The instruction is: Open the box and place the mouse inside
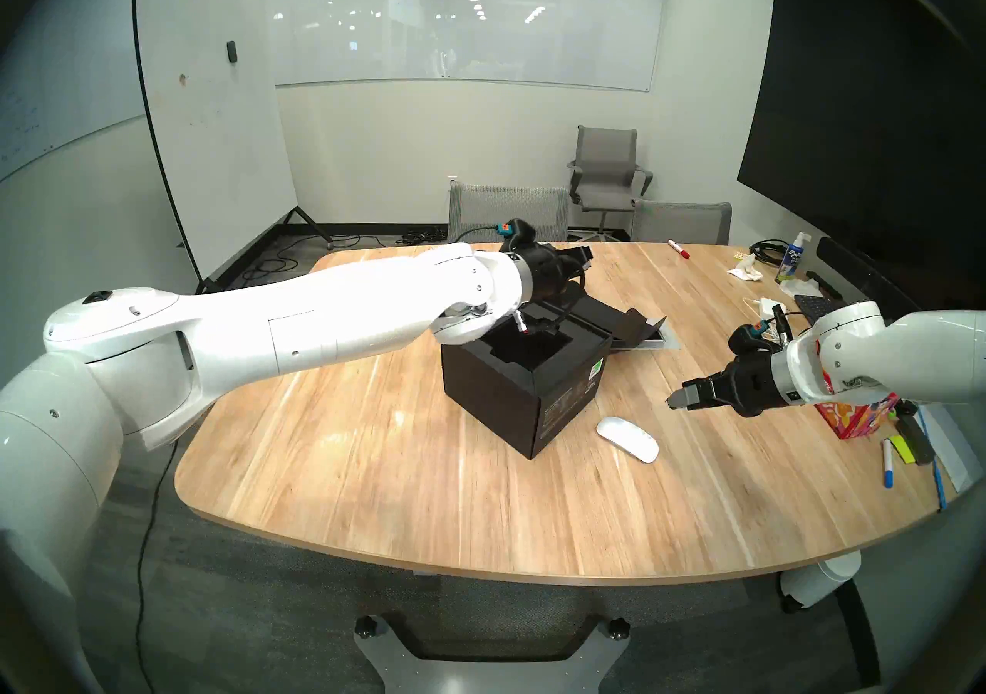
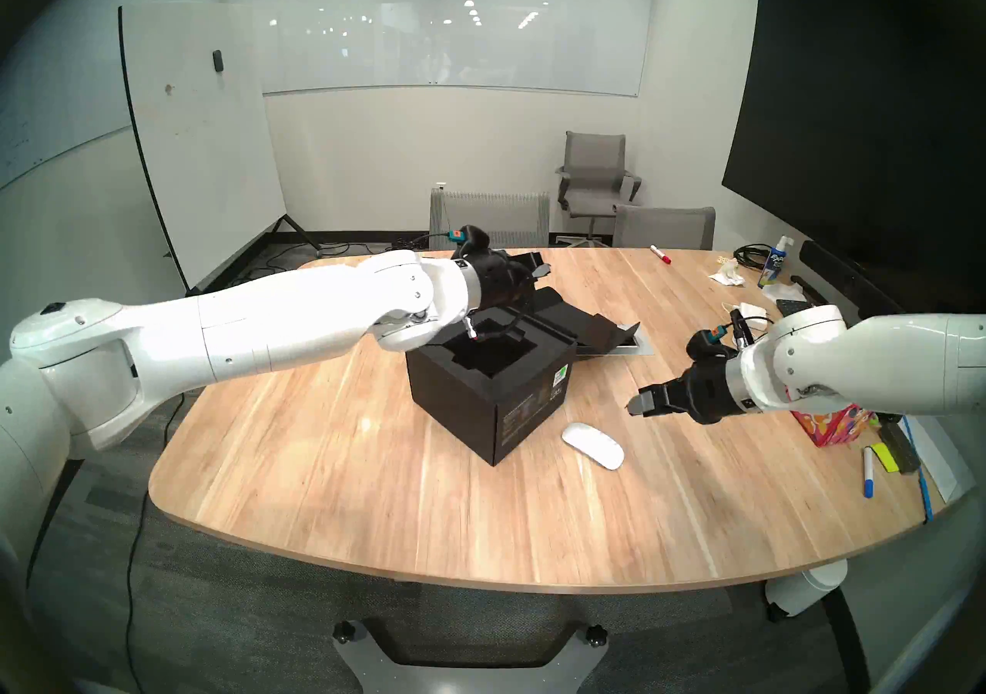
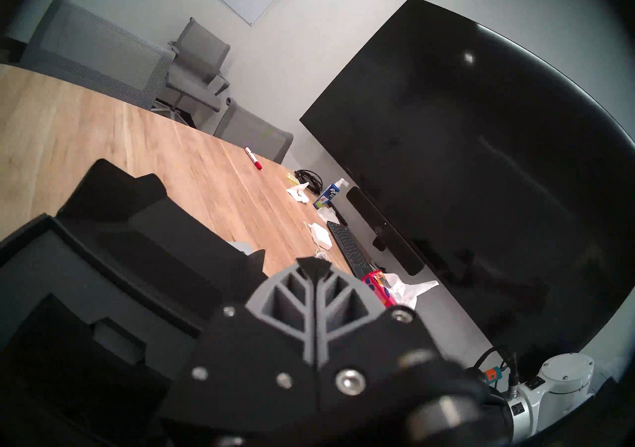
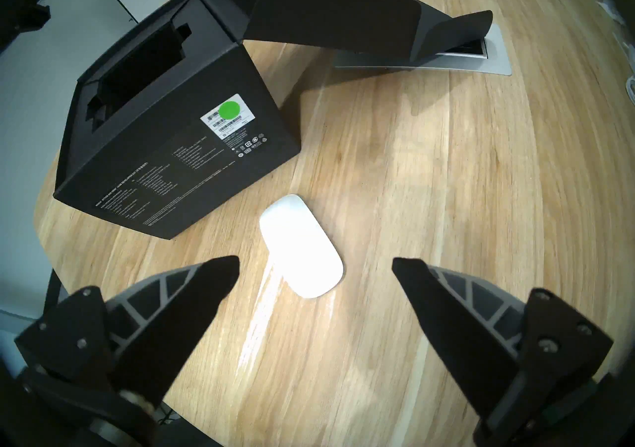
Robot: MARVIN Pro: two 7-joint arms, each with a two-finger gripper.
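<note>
The box (image 4: 178, 147) stands open (lid thrown back); the mouse (image 4: 302, 247) lies on the worktop (image 1: 373, 463), ungrabbed; right pincer (image 4: 316, 264) apart above it; left pincer (image 3: 314, 284) together, empty.

glossy white arms (image 1: 299, 324), black hands (image 4: 316, 264) with grey ribbed fingers (image 4: 161, 284).

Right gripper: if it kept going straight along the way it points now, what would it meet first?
Probably the mouse: it lies on the table between the open fingers of the right gripper, just ahead. Depth is uncertain; it might meet bare wood beside it.
</note>
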